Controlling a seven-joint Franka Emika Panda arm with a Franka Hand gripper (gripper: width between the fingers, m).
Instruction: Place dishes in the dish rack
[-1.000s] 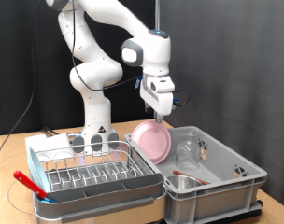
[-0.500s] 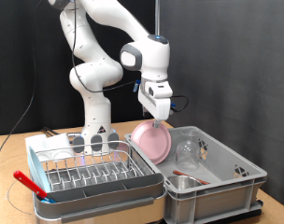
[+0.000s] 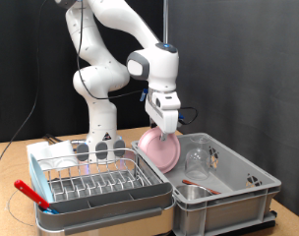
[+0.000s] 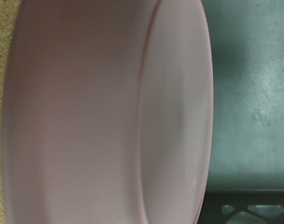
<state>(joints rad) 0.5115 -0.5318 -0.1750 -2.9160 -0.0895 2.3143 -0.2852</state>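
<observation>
The round pink plate [image 3: 159, 149] stands on edge, tilted, over the left wall of the grey plastic tub [image 3: 250, 177]. My gripper [image 3: 166, 127] is shut on its top rim. In the wrist view the plate [image 4: 105, 112] fills most of the picture and no fingers show. The chrome wire dish rack [image 3: 100, 180] with its pale tray base stands to the exterior view's left of the plate, and a light blue plate stands in it at the left end. A clear glass [image 3: 199, 157] and a steel bowl [image 3: 193, 193] are inside the tub. A red utensil [image 3: 29, 190] lies at the rack's left front.
Grey utensil cups [image 3: 96, 149] sit at the rack's back, in front of the robot's base. The tub wall [image 4: 259, 112] shows beside the plate in the wrist view. A black curtain is behind. Cables run down the exterior view's left.
The gripper has moved a little down. Nothing else has moved.
</observation>
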